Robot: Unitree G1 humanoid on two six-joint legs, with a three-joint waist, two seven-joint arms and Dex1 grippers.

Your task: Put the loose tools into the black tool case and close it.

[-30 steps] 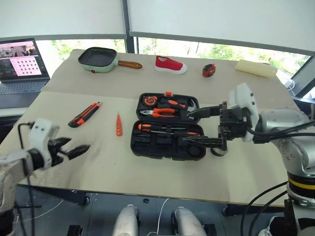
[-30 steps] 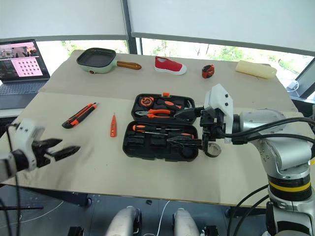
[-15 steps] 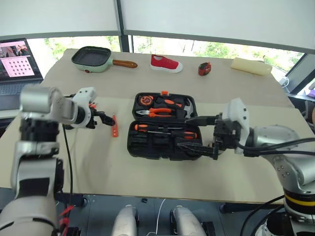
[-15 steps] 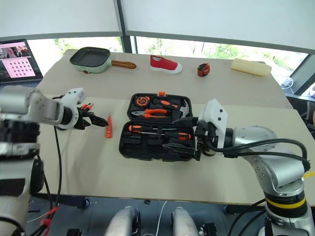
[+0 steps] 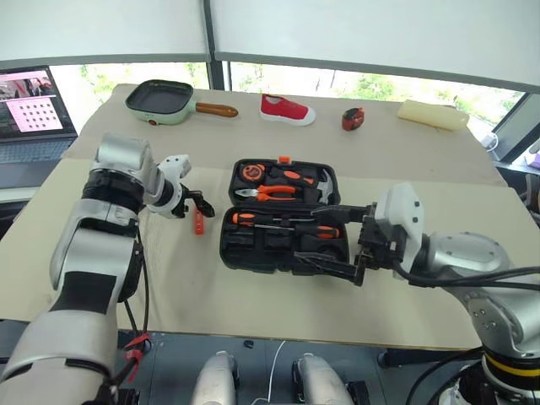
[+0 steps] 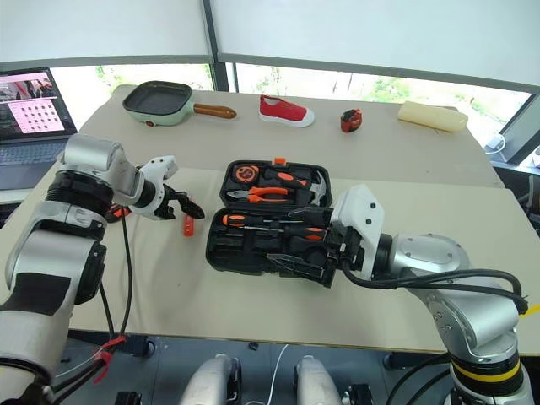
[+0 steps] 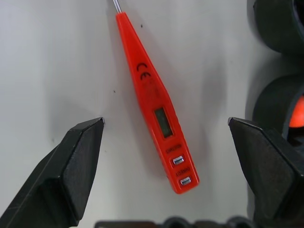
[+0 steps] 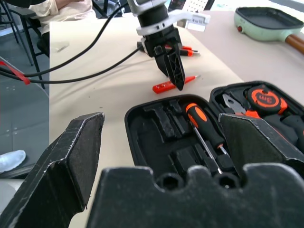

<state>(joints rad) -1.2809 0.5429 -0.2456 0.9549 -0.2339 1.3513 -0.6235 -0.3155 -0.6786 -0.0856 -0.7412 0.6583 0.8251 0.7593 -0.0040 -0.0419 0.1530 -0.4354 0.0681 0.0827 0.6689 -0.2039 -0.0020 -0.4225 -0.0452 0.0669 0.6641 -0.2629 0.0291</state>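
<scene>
1. In the middle of the surface [image 5: 439, 160] the black tool case [image 5: 283, 219] lies open like a book; several moulded recesses already carry tools, among them orange-handled pliers and black-and-orange screwdrivers; other recesses in the near half look empty.
2. Just to the left of the case, the slim orange tester pen [image 7: 154, 102] lies loose on the surface; a black-and-orange knife-like tool [image 8: 187, 51] lies further left, partly hidden by the arm; my judgement is that these are still to be packed and the lid still to be shut.
3. Above the pen, the left gripper [image 7: 166, 156] points down with its fingers apart, one on each side, touching nothing.
4. At the case's right end, the right gripper [image 5: 337, 240] hangs with fingers wide apart and empty.
5. By material: the case is matt black plastic with rounded corners and an orange latch; the pen is smooth glossy plastic, tapering, with a small window and two buttons; the surface is plain beige and flat.
</scene>
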